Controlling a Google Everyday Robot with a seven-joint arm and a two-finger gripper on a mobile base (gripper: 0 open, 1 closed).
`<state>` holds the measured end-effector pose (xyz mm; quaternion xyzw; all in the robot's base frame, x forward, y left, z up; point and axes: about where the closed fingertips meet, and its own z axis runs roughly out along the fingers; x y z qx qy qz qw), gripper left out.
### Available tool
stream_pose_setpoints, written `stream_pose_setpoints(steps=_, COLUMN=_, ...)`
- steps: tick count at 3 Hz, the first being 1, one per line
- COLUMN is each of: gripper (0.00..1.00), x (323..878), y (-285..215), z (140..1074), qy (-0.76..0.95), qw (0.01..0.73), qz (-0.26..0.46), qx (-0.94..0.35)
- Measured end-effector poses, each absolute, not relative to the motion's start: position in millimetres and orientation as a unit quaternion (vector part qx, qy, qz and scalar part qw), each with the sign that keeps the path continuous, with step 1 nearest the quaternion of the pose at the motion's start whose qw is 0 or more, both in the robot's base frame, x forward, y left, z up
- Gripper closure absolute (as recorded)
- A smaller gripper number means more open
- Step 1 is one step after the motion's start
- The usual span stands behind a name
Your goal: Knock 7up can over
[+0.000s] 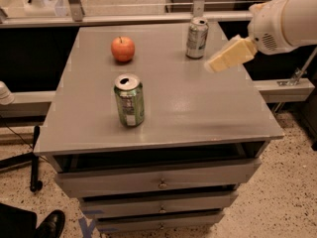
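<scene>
Camera view: green can (pixel 129 100) stands well short of jaws, apple (pixel 123 49) farther off; neither concerned. 7up can (pixel 197 37) upright near desk (pixel 198 108) far edge, just ahead of jaws, not touching. Gripper (pixel 212 66) hovers angled at it, prob. for a side-swipe; grip state can't be told.

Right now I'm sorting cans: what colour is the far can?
The far can is silver-white with green markings, camera view; tool hovers beside it.

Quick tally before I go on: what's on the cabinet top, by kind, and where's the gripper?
Soda cans: 2, the 7up can at the back and a green can near the front
Apples: 1, the red apple
Total: 3
The gripper hovers just right of the 7up can.
</scene>
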<state>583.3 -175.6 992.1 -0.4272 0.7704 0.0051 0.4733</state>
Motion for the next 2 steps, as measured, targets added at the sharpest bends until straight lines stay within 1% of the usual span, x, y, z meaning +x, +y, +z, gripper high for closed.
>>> stream_pose_setpoints(steps=1, gripper=0.00, x=619, y=-169, z=971, qy=0.760, qw=0.515, qz=0.052, qx=-0.393)
stream_pose_setpoints(steps=2, gripper=0.00, x=645, y=-157, z=948, qy=0.760, qw=0.531, qz=0.105, qx=-0.361)
